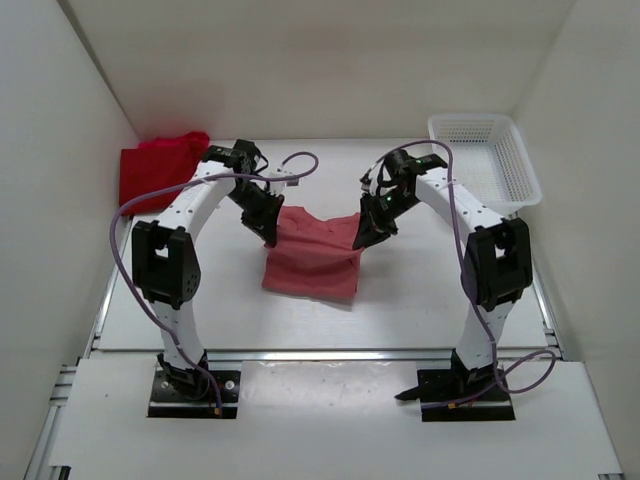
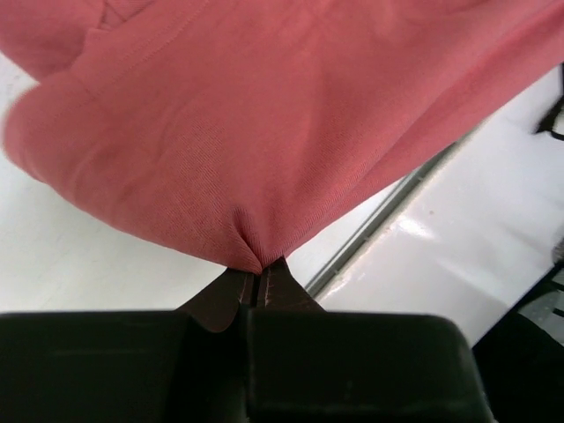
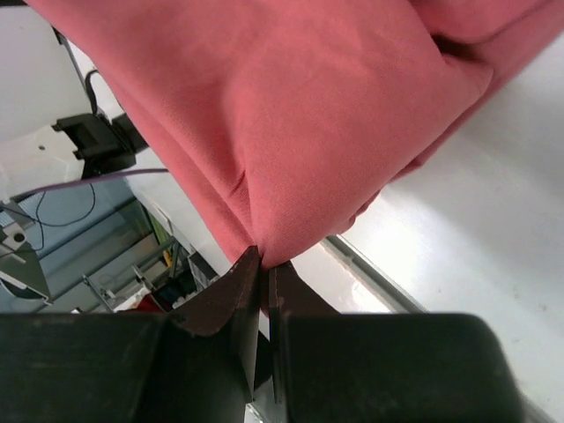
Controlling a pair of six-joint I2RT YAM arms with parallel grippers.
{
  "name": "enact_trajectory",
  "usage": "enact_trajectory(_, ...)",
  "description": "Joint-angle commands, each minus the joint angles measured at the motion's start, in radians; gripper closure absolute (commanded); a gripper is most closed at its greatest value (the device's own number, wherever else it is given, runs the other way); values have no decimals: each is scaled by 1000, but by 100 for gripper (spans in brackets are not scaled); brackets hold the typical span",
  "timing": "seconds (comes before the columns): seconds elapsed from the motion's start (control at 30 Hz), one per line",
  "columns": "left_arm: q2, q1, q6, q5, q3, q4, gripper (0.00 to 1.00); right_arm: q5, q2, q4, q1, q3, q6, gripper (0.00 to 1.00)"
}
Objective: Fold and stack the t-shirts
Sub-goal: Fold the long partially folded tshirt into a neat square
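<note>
A faded salmon pink t-shirt [image 1: 312,258] hangs between both grippers over the table's middle, its lower part resting on the table. My left gripper [image 1: 270,238] is shut on its left side edge; in the left wrist view the cloth [image 2: 264,123] bunches into the closed fingertips [image 2: 261,271]. My right gripper [image 1: 360,240] is shut on its right side edge; the right wrist view shows the cloth [image 3: 300,123] pinched at the tips [image 3: 264,264]. Bright red and dark crimson t-shirts [image 1: 160,168] lie piled at the back left.
A white plastic mesh basket [image 1: 485,158] stands at the back right. White walls close in the table on the left, back and right. A metal rail runs along the table's near edge [image 1: 320,352].
</note>
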Motion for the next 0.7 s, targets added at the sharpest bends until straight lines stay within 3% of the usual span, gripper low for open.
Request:
enact_trajectory(0.0,-49,20,2,94,-4,-25,100,5,-107,-44,-14,-24,-14,100)
enact_trajectory(0.17,-133,74,16,171,-58,-48,100,-55,-283,95,2,-240,78,100)
enact_trajectory(0.43,-290,-37,19,154,-320,-55,100,-92,-661,439,94,-603,366,100)
enact_trajectory(0.53,-340,0,9,139,-352,-46,100,-133,-745,558,76,-753,484,100)
enact_trajectory(0.67,-380,49,1,142,-397,-59,100,-134,-755,600,87,-773,482,100)
